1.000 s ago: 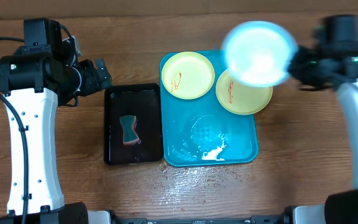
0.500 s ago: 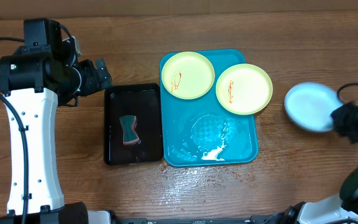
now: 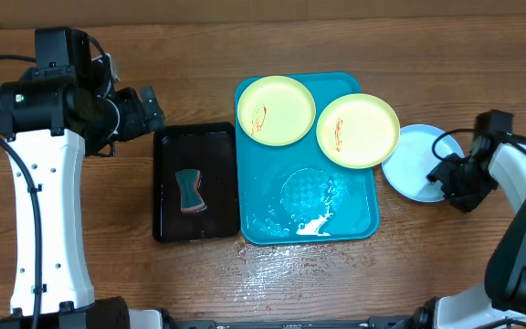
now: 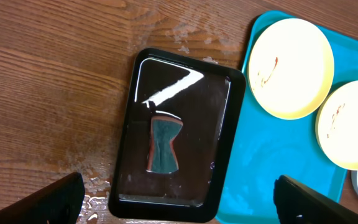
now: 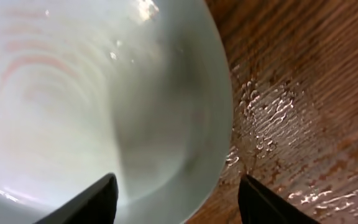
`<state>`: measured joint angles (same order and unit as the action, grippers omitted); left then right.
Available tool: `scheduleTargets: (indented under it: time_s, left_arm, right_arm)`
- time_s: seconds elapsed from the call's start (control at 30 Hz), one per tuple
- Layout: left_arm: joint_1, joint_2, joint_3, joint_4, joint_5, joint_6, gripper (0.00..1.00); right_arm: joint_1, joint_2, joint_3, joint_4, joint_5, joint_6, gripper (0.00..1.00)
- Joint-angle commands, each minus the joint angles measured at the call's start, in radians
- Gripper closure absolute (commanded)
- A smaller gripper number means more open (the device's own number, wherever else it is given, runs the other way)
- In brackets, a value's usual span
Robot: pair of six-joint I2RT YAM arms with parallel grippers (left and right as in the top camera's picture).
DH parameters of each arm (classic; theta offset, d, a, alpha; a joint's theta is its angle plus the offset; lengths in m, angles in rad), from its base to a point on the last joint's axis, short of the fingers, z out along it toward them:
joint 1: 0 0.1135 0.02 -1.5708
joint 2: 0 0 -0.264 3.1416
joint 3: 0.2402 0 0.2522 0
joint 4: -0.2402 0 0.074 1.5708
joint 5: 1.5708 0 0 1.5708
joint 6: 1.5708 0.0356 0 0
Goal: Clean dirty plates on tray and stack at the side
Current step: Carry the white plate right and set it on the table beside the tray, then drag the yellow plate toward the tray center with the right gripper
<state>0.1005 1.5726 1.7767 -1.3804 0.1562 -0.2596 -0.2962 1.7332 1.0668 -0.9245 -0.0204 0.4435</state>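
While the wooden bench (image 3: 272,37) carries everything, the turquoise tray (image 3: 268,196) takes up its middle, wet across its lower half with a white patch of foam (image 3: 316,224) near the front rim. Just left of it, and touching or nearly so along one edge, sits the smaller black tray (image 3: 217,155).

Of the three plates, two yellow-green ones lie on the far end of the turquoise tray: the left plate (image 3: 276,110) fully inside it, the right plate (image 3: 358,130) hanging over the right rim. The pale teal plate (image 3: 414,164) lies flat on the bench just beside that rim, off the tray; whether it touches the tray or the overhanging plate I cannot tell.

The right pincer (image 3: 453,178) is low at the teal plate's right edge. Its wrist view shows both fingers (image 5: 92,199) well apart with the rim passing between them, so it reads as released, pinching nothing. The left pincer (image 3: 149,111) hangs above the bench beyond the black tray, spread wide and empty.

A sponge (image 3: 188,190) rests in the middle of the black tray, untouched by either arm. Red-orange smears (image 3: 259,119) mark both yellow-green plates.

As I judge it, about a third of the job is done: the teal plate looks washed and set down as the base of the stack. Two plates remain to be scrubbed, carried over and laid on top of it.
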Motion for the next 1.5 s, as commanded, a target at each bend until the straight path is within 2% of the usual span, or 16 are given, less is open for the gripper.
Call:
scheduleTargets:
  time_s: [0.0,0.1,0.2,0.5,0.63,0.67,0.73,0.77,0.83,1.07,1.17,1.3,1.37,1.47]
  left_arm:
    - [0.004,-0.01,0.023,0.001,-0.006,0.013,0.03]
    - [0.004,-0.01,0.023,0.001,-0.006,0.013,0.03]
    - [0.004,-0.01,0.023,0.0,-0.005,0.013,0.03]
    - [0.003,-0.01,0.023,0.0,0.03,0.051,0.03]
    - [0.004,-0.01,0.023,0.001,0.029,0.055,0.03]
    - [0.004,-0.01,0.023,0.001,0.029,0.058,0.03]
    - [0.003,-0.01,0.023,0.001,0.029,0.06,0.03]
    - [0.003,-0.01,0.023,0.001,0.029,0.063,0.03]
    - [0.004,-0.01,0.023,0.003,0.029,0.063,0.03]
    - [0.003,-0.01,0.023,0.003,0.029,0.066,0.03]
    - [0.003,-0.01,0.023,0.003,0.029,0.066,0.03]
    - [-0.005,-0.01,0.023,0.003,0.03,0.069,0.03]
    - [-0.015,-0.01,0.023,0.003,0.034,0.082,0.03]
    - [-0.034,-0.01,0.023,0.003,0.036,0.082,0.03]
  right_arm:
    - [0.028,-0.089,0.093,-0.001,0.02,-0.027,0.36]
    - [0.076,-0.135,0.145,0.042,-0.106,-0.19,0.36]
    - [0.146,-0.146,0.157,0.135,-0.212,-0.281,0.36]
    - [0.262,-0.007,0.118,0.333,-0.062,-0.288,0.37]
    - [0.269,0.105,0.118,0.375,-0.059,-0.288,0.47]
    - [0.269,0.121,0.118,0.38,-0.059,-0.288,0.53]
    - [0.269,0.131,0.118,0.381,-0.059,-0.288,0.74]
    - [0.269,0.131,0.118,0.382,-0.059,-0.288,0.8]
    - [0.269,0.128,0.131,0.362,-0.06,-0.283,0.96]
    - [0.269,0.034,0.251,0.106,-0.078,-0.233,0.96]
    - [0.271,-0.057,0.257,-0.005,-0.181,-0.231,0.96]
    - [0.307,-0.1,0.251,-0.138,-0.184,-0.231,0.96]
    - [0.347,-0.101,0.227,-0.17,-0.183,-0.231,0.96]
    - [0.438,-0.1,0.132,-0.128,-0.183,-0.231,0.96]
